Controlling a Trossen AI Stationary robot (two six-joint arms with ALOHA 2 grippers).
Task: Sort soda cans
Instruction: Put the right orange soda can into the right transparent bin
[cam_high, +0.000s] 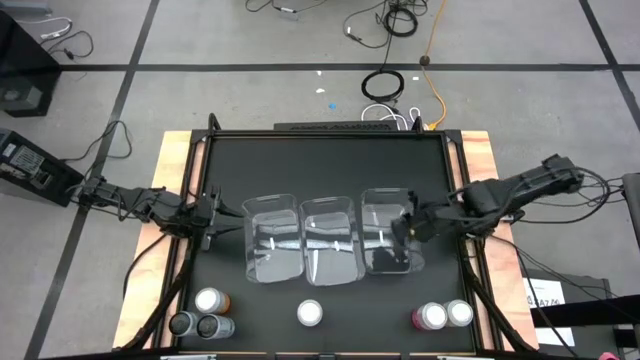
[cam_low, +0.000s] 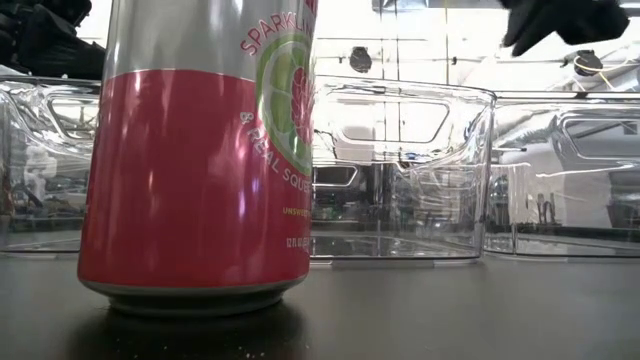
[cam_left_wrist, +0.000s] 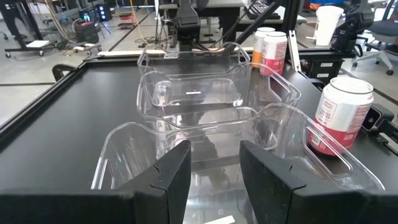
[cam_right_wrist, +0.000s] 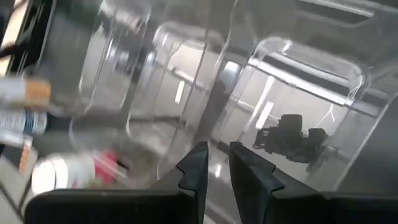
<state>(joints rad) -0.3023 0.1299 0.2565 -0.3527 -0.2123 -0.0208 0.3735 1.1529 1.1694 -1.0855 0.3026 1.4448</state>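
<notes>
Six soda cans (cam_high: 310, 313) stand upright in a row on the near side of three clear bins (cam_high: 330, 238). Right gripper (cam_high: 408, 228), shut and empty, hangs over the right-hand bin, nearest the red and orange pair (cam_high: 432, 317); left gripper (cam_high: 217, 219), part open, empty, waits beside the left-hand bin.

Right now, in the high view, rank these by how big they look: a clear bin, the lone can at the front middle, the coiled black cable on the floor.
1. The middle clear bin, clearly largest.
2. The coiled black cable.
3. The lone can, smallest; it stands nearer the overhead camera, so the margin is unsure.
</notes>
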